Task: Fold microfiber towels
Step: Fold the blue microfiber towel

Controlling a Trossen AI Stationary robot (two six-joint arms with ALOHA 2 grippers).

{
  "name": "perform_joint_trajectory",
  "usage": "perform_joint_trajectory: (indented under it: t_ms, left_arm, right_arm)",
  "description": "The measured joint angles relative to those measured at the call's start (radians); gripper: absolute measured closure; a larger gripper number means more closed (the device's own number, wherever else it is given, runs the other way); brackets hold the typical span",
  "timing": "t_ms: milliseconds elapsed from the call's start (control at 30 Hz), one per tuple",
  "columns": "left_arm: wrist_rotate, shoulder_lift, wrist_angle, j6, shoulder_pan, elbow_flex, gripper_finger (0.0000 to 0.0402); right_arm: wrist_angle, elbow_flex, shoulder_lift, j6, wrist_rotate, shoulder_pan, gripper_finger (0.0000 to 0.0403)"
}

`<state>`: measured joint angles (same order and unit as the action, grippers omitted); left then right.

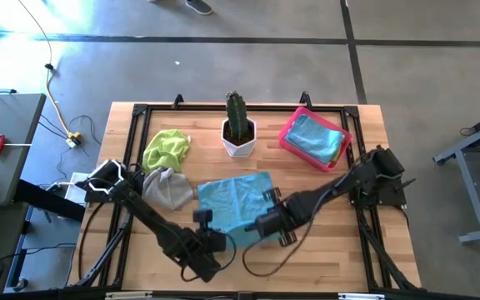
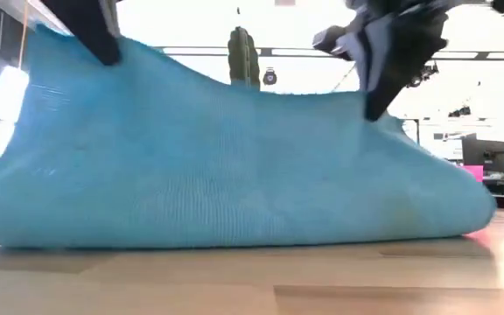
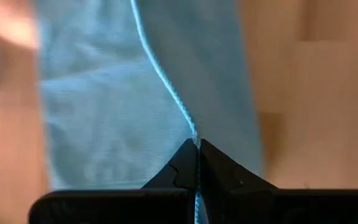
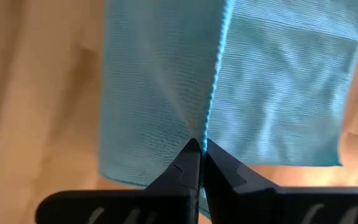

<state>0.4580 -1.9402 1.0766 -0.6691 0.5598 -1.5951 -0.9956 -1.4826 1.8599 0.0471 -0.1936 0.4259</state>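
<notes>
A light blue microfiber towel (image 1: 236, 198) lies mid-table, its near edge raised between my two grippers. My left gripper (image 1: 211, 233) is shut on it at the near left, and my right gripper (image 1: 255, 225) is shut on it at the near right. In the low view the towel (image 2: 234, 166) rises like a tent toward both grippers. A lime green towel (image 1: 167, 150) and a grey towel (image 1: 170, 188) lie bunched at the left. Another blue towel (image 1: 315, 137) lies in the pink tray (image 1: 288, 132). My left gripper (image 3: 196, 144) pinches the towel's stitched edge (image 3: 188, 124) between its two fingertips, slanting down from above. The cloth falls away from the hold on both sides. Its lower part (image 2: 77, 219) rests on the table. My right gripper (image 4: 201, 144) pinches the same towel's stitched edge (image 4: 210, 121) between its fingertips, pointing steeply down. Cloth spreads on both sides of the hem; one layer or several, I cannot tell. The towel's lower part (image 2: 427, 210) lies on the table.
A cactus in a white pot (image 1: 239, 132) stands at the far middle, just beyond the blue towel. A black frame (image 1: 140, 112) runs around the wooden tabletop. Bare wood shows to the right (image 1: 340, 242) of the towel.
</notes>
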Motion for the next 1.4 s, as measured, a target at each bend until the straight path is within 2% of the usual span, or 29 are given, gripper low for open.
perform_joint_trajectory:
  t_ms: [67, 233, 700, 1233, 1400]
  left_arm:
    - [0.037, 0.002, 0.017, 0.012, -0.021, 0.021, 0.0401]
    - [0.051, 0.001, 0.038, 0.035, -0.085, 0.096, 0.0401]
    - [0.092, 0.001, 0.030, 0.126, -0.254, 0.253, 0.0401]
    - [0.148, 0.001, 0.021, 0.150, -0.375, 0.307, 0.0402]
    - [0.129, 0.001, 0.025, 0.150, -0.406, 0.307, 0.0402]
  right_arm:
    - [-0.006, 0.000, 0.000, -0.024, 0.000, -0.040, 0.0402]
    - [0.006, 0.006, 0.000, -0.097, -0.001, -0.131, 0.0402]
    - [0.261, 0.224, 0.001, -0.279, 0.003, -0.313, 0.0402]
    - [0.340, 0.243, 0.001, -0.423, 0.024, -0.434, 0.0401]
    - [0.344, 0.243, 0.001, -0.432, 0.069, -0.453, 0.0373]
